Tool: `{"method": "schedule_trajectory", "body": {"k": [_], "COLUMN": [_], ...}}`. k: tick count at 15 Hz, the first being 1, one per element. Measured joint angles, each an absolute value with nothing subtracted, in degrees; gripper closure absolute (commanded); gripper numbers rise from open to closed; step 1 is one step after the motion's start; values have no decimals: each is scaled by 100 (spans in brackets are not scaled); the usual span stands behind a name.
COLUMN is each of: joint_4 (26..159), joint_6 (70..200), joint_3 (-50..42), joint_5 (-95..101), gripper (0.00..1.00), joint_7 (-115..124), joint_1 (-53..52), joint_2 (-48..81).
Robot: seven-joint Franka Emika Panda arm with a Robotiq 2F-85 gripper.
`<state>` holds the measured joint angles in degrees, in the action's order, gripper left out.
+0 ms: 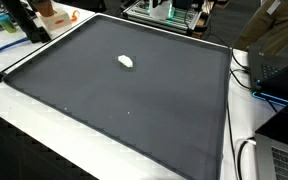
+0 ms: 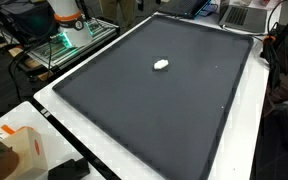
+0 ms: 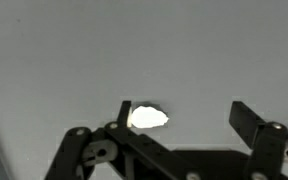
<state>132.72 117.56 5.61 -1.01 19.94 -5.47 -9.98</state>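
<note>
White lump [image 3: 148,118]: lies on the dark mat [image 3: 184,50], just beside the finger at the left of the wrist view, its long side running across.
Gripper [image 3: 181,108]: fingers wide apart, holding nothing; the lump sits left of its middle.

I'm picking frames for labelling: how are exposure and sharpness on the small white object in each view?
Wrist view: the white object is blown out with soft edges, the open tool a dark silhouette, the mat washed to pale grey. Both exterior views: the white object is tiny and featureless, the mat evenly lit and dark, no marked glare.
</note>
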Motion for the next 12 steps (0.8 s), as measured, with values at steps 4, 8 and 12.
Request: {"method": "schedule_trajectory", "body": {"k": [4,8,12], "joint_4": [13474,13491,13388], "joint_6": [11798,11818,11499], "joint_3": [570,575,524], "joint_5": [-101,-94,-43], "gripper": [0,0,0], "joint_7": [2016,2002,1711], "joint_1": [-555,-546,-439], "joint_2": [-1241,-1229,-1173]}}
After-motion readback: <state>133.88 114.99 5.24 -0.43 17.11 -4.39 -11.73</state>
